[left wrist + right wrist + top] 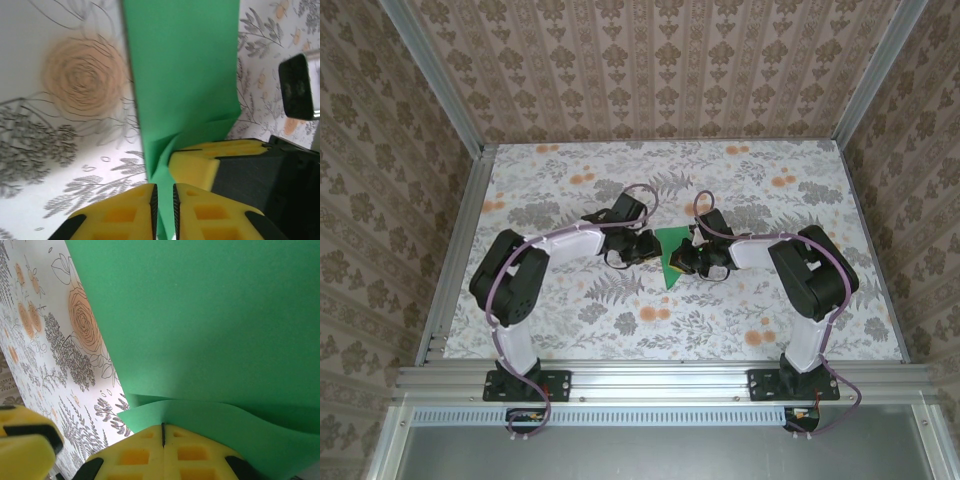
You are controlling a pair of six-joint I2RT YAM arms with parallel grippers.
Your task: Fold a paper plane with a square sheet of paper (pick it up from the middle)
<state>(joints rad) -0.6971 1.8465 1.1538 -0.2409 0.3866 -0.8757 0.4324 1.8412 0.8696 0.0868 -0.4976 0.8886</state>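
Note:
The bright green sheet of paper point(672, 258), folded into a wedge that tapers toward me, lies on the table centre between both grippers, with a flap raised. My left gripper point(652, 250) comes in from the left. In the left wrist view the paper point(185, 75) runs down between the left gripper's point(165, 200) yellow jaws, which are closing on a folded ridge of it. My right gripper point(163, 427) is shut, its tips against a curled flap of the paper point(210, 315). Its yellow finger point(200, 165) touches the sheet beside the left jaws. A paper plane apart from this folded sheet is out of view.
The floral tabletop point(620, 320) spreads around the arms, framed by aluminium rails point(450, 260) and patterned walls. Both arms arch inward, elbows out toward the sides. The left gripper's finger point(25, 440) sits low left in the right wrist view.

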